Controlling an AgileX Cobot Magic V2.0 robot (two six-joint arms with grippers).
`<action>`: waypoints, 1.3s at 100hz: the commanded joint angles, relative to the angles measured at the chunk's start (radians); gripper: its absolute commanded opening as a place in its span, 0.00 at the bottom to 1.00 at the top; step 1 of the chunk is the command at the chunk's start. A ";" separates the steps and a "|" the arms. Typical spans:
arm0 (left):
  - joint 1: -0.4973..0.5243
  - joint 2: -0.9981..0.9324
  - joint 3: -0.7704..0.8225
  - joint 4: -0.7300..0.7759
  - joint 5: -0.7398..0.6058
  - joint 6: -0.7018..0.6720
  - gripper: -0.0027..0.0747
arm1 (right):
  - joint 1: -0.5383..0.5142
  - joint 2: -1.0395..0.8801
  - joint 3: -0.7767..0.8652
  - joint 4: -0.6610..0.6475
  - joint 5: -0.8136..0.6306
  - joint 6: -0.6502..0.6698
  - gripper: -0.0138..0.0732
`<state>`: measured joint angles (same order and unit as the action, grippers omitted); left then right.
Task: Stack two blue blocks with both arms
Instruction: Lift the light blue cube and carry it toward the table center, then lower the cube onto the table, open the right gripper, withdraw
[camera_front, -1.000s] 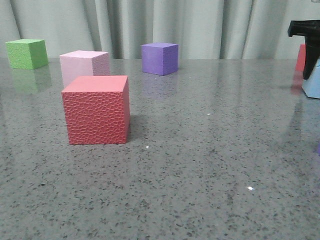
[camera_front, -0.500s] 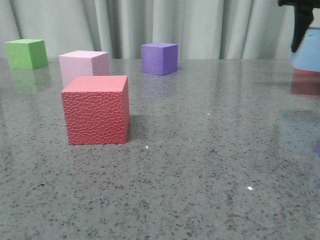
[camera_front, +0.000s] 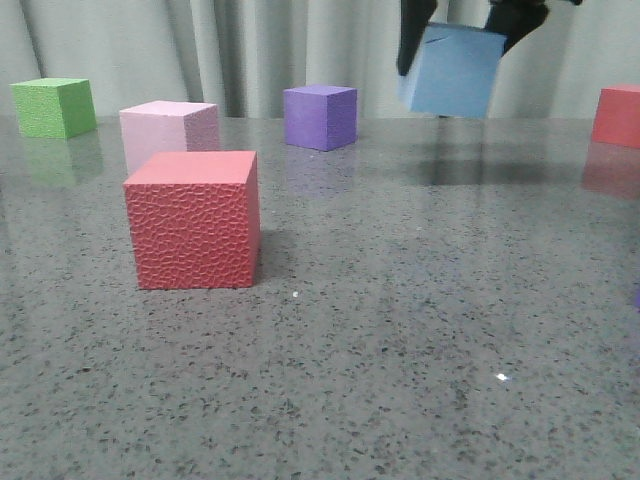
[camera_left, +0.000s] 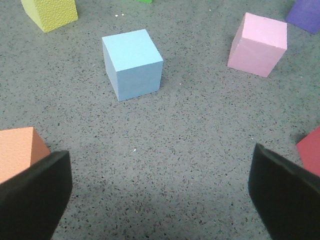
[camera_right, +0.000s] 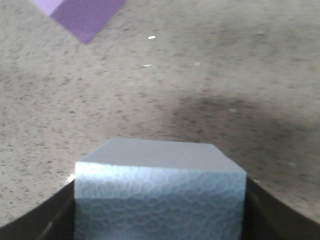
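One blue block (camera_front: 452, 75) hangs tilted in the air above the far middle of the table, with my right gripper (camera_front: 456, 52) shut on it. In the right wrist view this block (camera_right: 160, 192) fills the space between the dark fingers (camera_right: 272, 212), and its shadow lies on the table beyond. The other blue block (camera_left: 132, 64) rests alone on the grey table in the left wrist view. My left gripper (camera_left: 160, 172) stands open some way short of it, its fingers (camera_left: 35, 192) wide apart with only bare table between them.
In the front view a red cube (camera_front: 193, 218) sits at the near left, with a pink cube (camera_front: 168, 130), a green cube (camera_front: 54, 106) and a purple cube (camera_front: 320, 116) behind it. Another red cube (camera_front: 617, 116) is at the far right. Around the left gripper lie an orange cube (camera_left: 17, 150) and a pink cube (camera_left: 258, 44).
My right gripper has lifted its blue block from the table at the right edge and carried it up and leftward to the far middle.
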<state>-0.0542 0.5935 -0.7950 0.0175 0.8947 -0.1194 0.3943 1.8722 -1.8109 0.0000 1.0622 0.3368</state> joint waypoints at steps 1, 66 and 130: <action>-0.007 0.008 -0.034 -0.011 -0.063 -0.001 0.90 | 0.032 -0.011 -0.067 0.000 -0.020 0.014 0.58; -0.007 0.008 -0.034 -0.011 -0.063 -0.001 0.90 | 0.097 0.088 -0.133 -0.093 0.070 0.176 0.58; -0.007 0.008 -0.034 -0.011 -0.063 -0.001 0.90 | 0.097 0.099 -0.133 -0.047 0.070 0.178 0.82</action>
<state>-0.0542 0.5935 -0.7950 0.0175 0.8957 -0.1194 0.4930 2.0286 -1.9091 -0.0521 1.1508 0.5174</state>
